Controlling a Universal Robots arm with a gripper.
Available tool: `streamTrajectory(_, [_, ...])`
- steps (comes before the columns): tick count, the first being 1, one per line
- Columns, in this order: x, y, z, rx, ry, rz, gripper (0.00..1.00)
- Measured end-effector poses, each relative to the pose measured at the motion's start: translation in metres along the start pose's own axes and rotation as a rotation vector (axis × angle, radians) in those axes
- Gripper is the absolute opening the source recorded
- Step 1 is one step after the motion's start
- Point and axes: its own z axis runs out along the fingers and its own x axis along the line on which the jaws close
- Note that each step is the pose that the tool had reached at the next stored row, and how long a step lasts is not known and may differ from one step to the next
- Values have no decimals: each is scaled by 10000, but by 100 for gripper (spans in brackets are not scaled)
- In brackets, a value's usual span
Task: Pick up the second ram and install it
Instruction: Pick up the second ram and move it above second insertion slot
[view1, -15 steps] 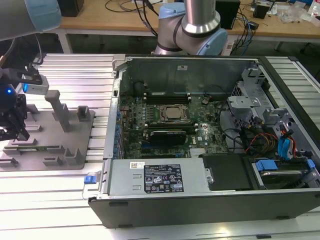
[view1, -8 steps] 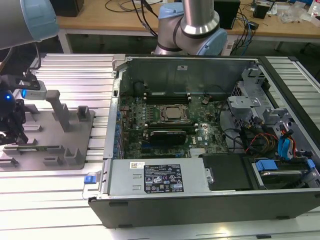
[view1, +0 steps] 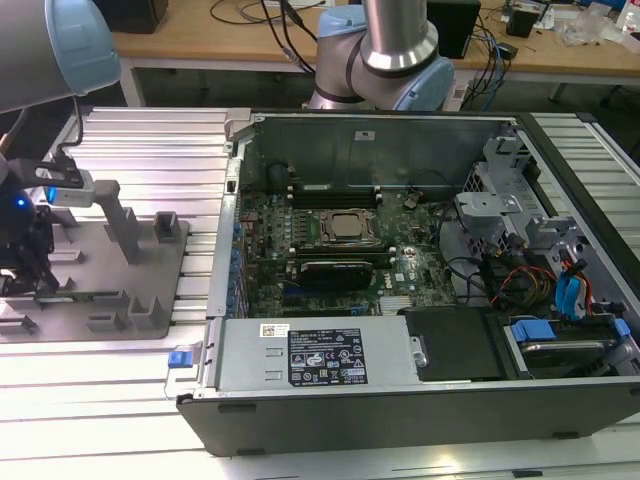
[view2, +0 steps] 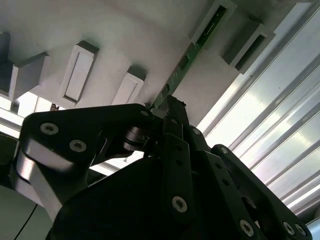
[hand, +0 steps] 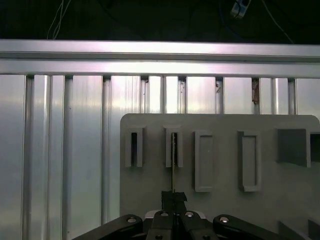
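Pinching one end of the second ram (view2: 191, 55), the gripper (hand: 173, 196) has its fingers almost together, with just the thin green stick between them. The ram stands on its edge in a slot of the gray holder plate (hand: 150, 190), near one side edge of the plate. In the exterior view the gripper is well apart from the open computer case (view1: 350, 135).

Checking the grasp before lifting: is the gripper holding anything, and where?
The gripper is shut on the second ram, pinching the end nearest it; the stick's other end sits in a grey holder slot.
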Motion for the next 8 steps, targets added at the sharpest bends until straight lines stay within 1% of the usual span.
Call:
streamTrajectory(4, [0,0,2,2,-1,-4,8])
streamTrajectory(5, [0,0,1,2,0,-5,21])
streamTrajectory(6, [0,-1,9,5,-3,-7,27])
streamTrajectory(7, [1,-2,23,-2,13,-232,34])
streamTrajectory(8, [1,-2,37,-4,21,-353,34])
